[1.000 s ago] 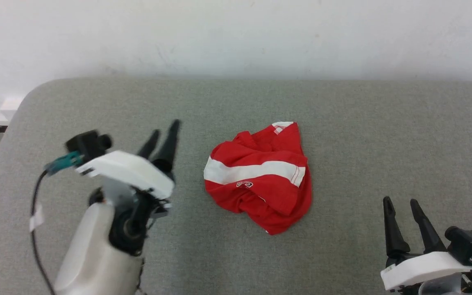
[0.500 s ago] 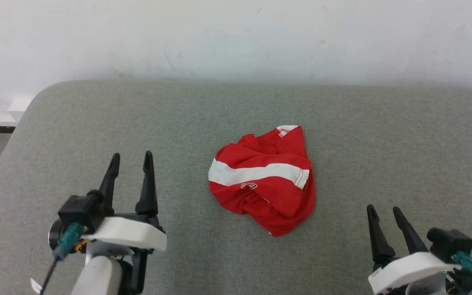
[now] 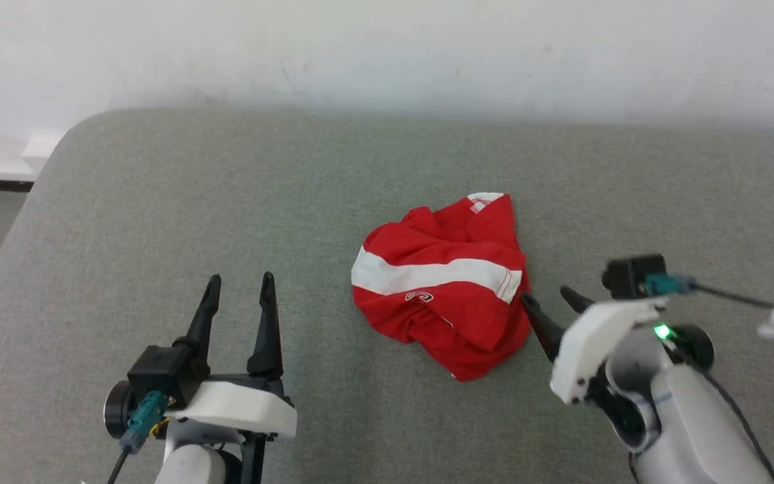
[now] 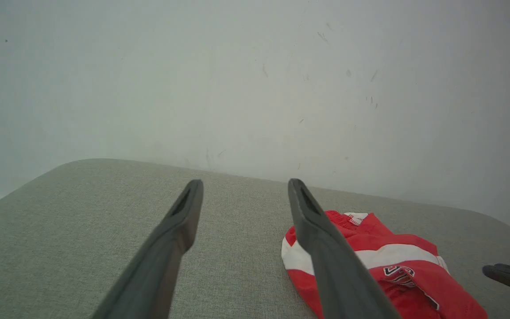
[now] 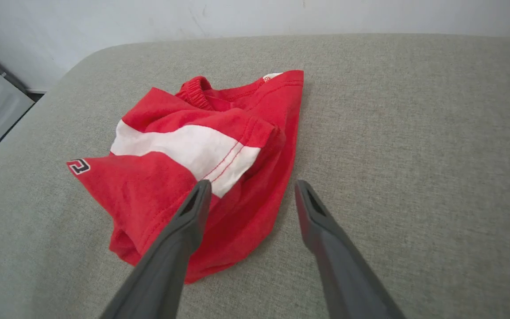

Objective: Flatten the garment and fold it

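Grippers, head view: right gripper (image 3: 545, 296) has jaws spread and empty, tips just beside the garment (image 3: 447, 296). left gripper (image 3: 240, 279) is also spread and empty, well apart from it.
Garment pos: crumpled heap mid grey cushion (image 3: 158, 202), not yet flattened.
L wrist view: fingers over bare cushion, garment off to one side.
R wrist view: one finger over the red edge, the other over cushion.
Risk: thin, layered fabric. A pinch prob. catches several layers, so the heap lifts bunched instead of spreading, or the tips miss the edge.
Writing: partial black-white character (image 5: 79, 166) near the white band, cut off by a fold, not legible. Small white patch (image 3: 484, 200) at far edge is too small to read.
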`<state>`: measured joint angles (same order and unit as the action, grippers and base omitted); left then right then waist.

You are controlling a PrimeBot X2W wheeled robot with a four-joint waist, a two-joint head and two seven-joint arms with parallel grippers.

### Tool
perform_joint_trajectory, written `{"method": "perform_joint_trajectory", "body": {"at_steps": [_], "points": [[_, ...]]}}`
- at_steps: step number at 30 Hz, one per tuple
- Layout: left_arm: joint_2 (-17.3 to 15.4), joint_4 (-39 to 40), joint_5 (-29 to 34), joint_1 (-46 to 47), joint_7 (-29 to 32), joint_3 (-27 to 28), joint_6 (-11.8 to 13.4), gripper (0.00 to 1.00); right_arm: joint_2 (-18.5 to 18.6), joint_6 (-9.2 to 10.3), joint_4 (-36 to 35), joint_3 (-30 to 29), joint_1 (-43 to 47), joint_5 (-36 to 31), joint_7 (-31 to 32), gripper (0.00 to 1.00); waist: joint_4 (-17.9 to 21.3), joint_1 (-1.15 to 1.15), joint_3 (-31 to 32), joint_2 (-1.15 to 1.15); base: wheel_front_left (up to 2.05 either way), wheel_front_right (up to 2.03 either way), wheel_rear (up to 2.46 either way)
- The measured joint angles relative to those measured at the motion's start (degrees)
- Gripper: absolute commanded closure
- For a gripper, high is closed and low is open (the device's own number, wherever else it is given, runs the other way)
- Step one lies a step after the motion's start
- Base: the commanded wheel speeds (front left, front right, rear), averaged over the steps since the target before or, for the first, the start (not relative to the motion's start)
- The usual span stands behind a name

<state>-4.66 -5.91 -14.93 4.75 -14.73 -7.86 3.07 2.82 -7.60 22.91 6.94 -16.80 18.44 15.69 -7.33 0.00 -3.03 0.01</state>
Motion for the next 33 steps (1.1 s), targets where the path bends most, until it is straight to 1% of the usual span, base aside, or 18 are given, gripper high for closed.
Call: {"method": "perform_joint_trajectory", "body": {"at_steps": [3, 6, 11, 18, 19, 20, 21, 26, 29, 31, 33], "points": [[0.7, -0.2, 0.0, 0.0, 0.0, 0.2, -0.3, 0.0, 0.0, 0.0, 1.3, 1.4, -3.6, -1.0, 4.9, 0.0, -0.6, 0.01, -1.1, 0.0, 0.0, 0.0, 0.0], [1.0, -0.2, 0.0, 0.2, 0.0, 0.3, -1.0, 0.0, 0.0, 0.0, 2.7, 2.9, -6.5, -1.9, 7.6, 0.0, -1.3, 0.0, -2.4, 0.0, 0.0, 0.0, 0.0], [1.4, -0.4, 0.0, 0.5, 0.0, 0.5, -1.4, 0.0, 0.0, 0.0, 5.6, 4.4, -9.3, -3.3, 10.1, 0.0, -2.8, 0.01, -4.4, 0.0, 0.0, 0.0, 0.0], [1.5, -0.3, 0.0, 1.7, 0.0, 0.6, -1.5, 0.0, 0.0, 0.0, 7.8, 4.0, -10.1, -3.7, 10.5, 0.0, -4.4, 0.01, -6.5, -0.01, 0.0, 0.0, 0.0], [1.5, -0.3, 0.0, 1.7, 0.0, 0.6, -1.5, 0.0, 0.0, 0.0, 7.8, 4.3, -10.2, -3.6, 10.4, 0.27, -4.5, 0.01, -6.7, -0.01, 0.0, 0.0, 0.0], [1.5, -0.3, 0.0, 1.7, 0.0, 0.6, -1.5, 0.0, 0.0, 0.0, 7.8, 4.3, -10.2, -3.6, 10.4, 0.83, -4.5, 0.01, -6.7, -0.01, 0.0, 0.0, 0.0], [1.5, -0.3, -0.2, 1.7, 0.0, 0.5, -1.5, 0.0, 0.0, 0.0, 7.6, 4.9, -10.2, -2.9, 9.5, 1.0, -4.5, 0.01, -6.8, -0.01, 0.0, 0.0, 0.0], [1.5, -0.3, -0.2, 1.8, 0.0, 0.4, -1.5, 0.0, 0.0, 0.0, 6.7, 5.5, -10.2, -1.6, 8.3, 1.0, -3.8, 0.0, -6.4, -0.01, 0.0, 0.0, 0.0], [1.5, -0.4, -0.2, 1.8, 0.0, 0.4, -1.5, 0.0, 0.0, 0.0, 4.2, 4.7, -10.2, -0.9, 7.2, 1.0, -3.0, 0.0, -5.9, -0.01, 0.0, 0.0, 0.0], [1.6, -0.3, -0.4, 1.8, 0.0, 0.2, -1.4, 0.0, -0.1, -0.01, 1.9, 2.4, -9.8, -0.9, 6.5, 1.0, -2.4, 0.0, -5.5, -0.01, 0.0, 0.0, 0.0], [1.6, -0.4, -0.9, 1.8, 0.0, 0.1, -1.4, 0.0, -0.2, -0.01, -0.9, -1.9, -8.7, -1.7, 5.9, 1.0, -1.8, 0.0, -5.0, -0.01, 0.0, 0.0, 0.0]]}}
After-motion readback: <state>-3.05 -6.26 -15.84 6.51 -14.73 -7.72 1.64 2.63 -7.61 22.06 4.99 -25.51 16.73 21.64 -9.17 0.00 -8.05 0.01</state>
